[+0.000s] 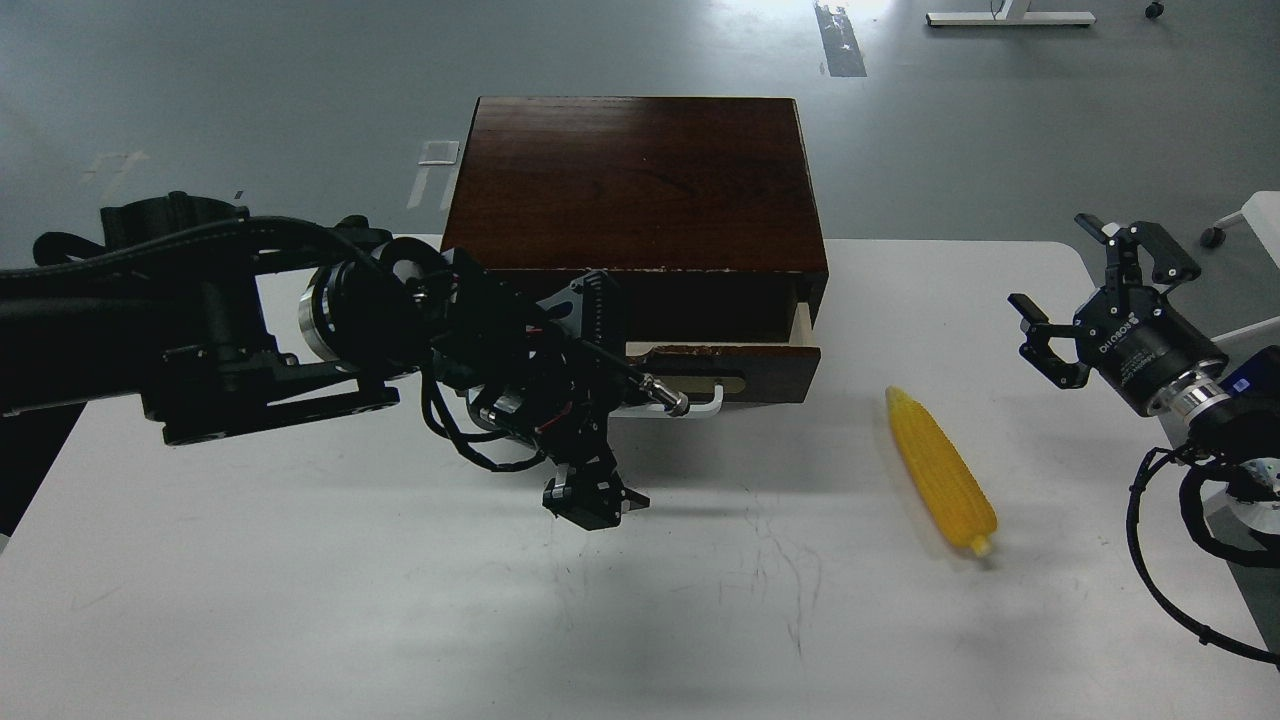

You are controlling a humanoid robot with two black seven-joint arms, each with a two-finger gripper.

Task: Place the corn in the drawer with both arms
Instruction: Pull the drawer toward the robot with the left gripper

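The dark brown wooden box (640, 180) stands at the back middle of the white table (300, 580). Its drawer (760, 368) is pulled partly out, and a pale wood side shows at its right end. My left gripper (640, 395) is at the drawer's white bar handle (708, 402), wide open in front of its left part, hiding much of it. The yellow corn (940, 470) lies on the table right of the box, stub end toward me. My right gripper (1075, 300) is open and empty, held above the table's right edge, well clear of the corn.
The left arm's thick links (200, 320) stretch across the left of the table, in front of the box's left corner. Cables (1170, 540) hang by the right arm. Grey floor lies beyond the table.
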